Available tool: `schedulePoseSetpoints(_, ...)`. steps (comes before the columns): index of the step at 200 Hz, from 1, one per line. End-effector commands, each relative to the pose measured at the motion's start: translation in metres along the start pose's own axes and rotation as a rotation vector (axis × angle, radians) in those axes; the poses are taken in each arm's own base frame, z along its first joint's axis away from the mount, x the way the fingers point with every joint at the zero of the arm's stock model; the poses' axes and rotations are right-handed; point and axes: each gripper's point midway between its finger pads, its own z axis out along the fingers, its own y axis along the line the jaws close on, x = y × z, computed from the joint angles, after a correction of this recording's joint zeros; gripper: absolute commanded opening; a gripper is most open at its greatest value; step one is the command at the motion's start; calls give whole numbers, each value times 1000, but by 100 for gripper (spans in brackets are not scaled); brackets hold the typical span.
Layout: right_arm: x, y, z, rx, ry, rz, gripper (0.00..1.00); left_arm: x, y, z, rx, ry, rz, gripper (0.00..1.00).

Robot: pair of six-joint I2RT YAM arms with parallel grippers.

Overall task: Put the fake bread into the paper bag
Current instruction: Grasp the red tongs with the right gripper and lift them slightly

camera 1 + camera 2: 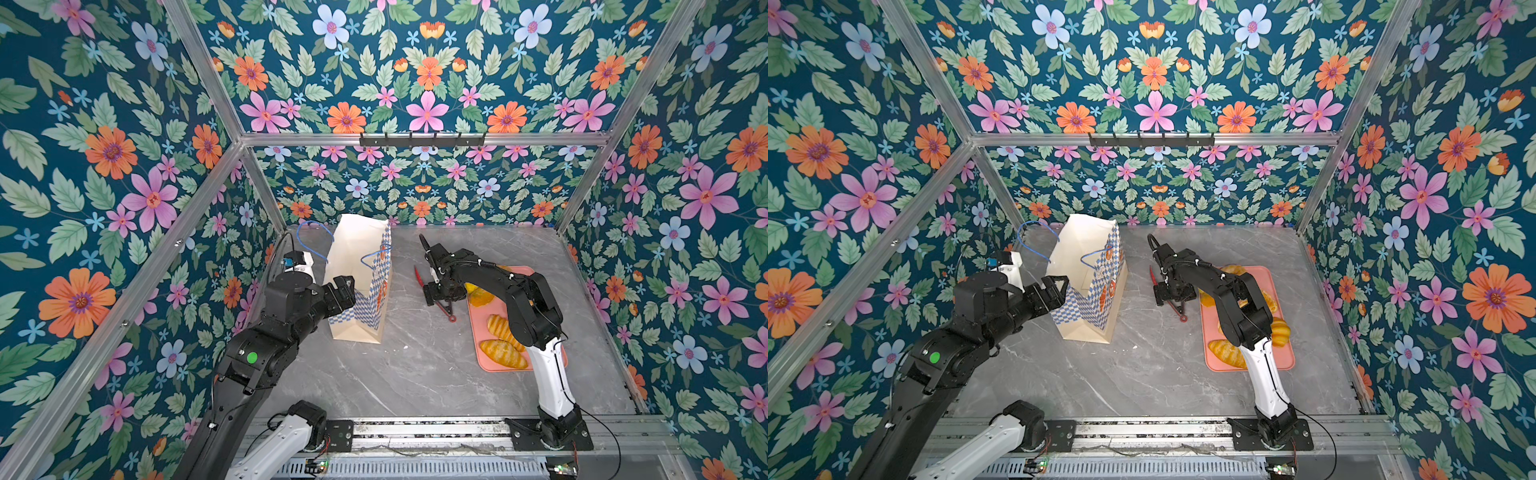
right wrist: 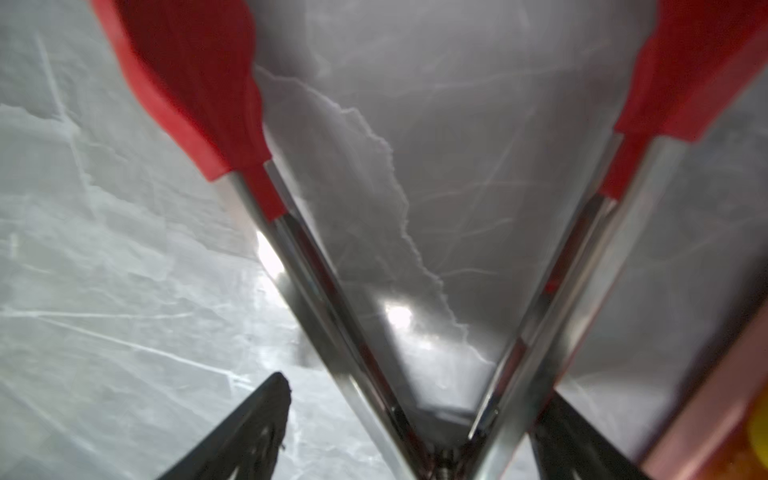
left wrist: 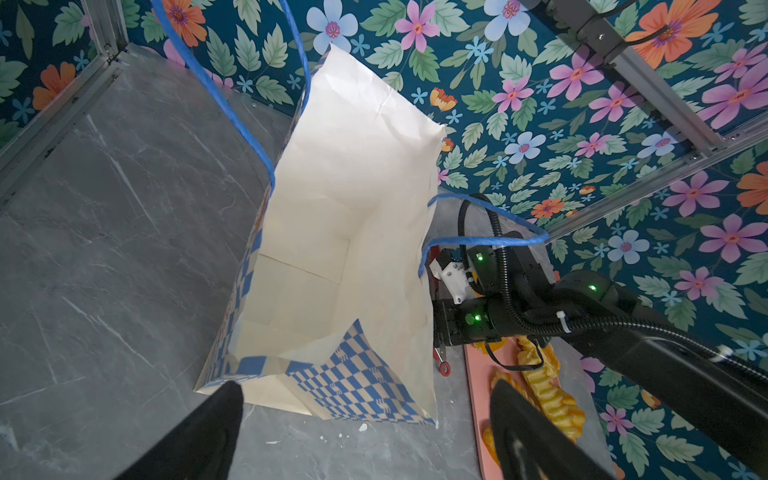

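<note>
The paper bag stands upright and open at the back left, and in the left wrist view the paper bag shows only bare cream paper inside. My left gripper is open beside its near rim, touching nothing. Several pieces of fake bread lie on the pink tray at the right. My right gripper points down, open, its fingers on either side of the hinge end of the red-tipped tongs. The tongs lie spread on the table.
The tongs lie just left of the tray, between it and the bag. My right arm covers part of the tray. The bag's blue cord handles stick up and out. Floral walls and aluminium posts close in the grey marble table.
</note>
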Motion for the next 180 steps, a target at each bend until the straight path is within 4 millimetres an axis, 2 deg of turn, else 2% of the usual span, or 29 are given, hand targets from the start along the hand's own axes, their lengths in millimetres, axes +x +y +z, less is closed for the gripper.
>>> schedulePoseSetpoints(1, 4, 5, -4, -20, 11, 34, 87, -7, -8, 2, 29, -21, 4, 94)
schedulePoseSetpoints(33, 2, -7, 4, 40, 15, 66, 89, -7, -11, 5, 43, -19, 4, 93)
schedulePoseSetpoints(99, -12, -11, 9, 24, -16, 84, 89, -5, -11, 7, 46, -10, 5, 93)
schedulePoseSetpoints(151, -4, -8, 18, -48, 14, 99, 84, -6, -12, 8, 46, -13, 3, 93)
schedulePoseSetpoints(180, -2, -5, 20, -68, 24, 97, 78, -7, -13, 9, 52, -13, 0, 93)
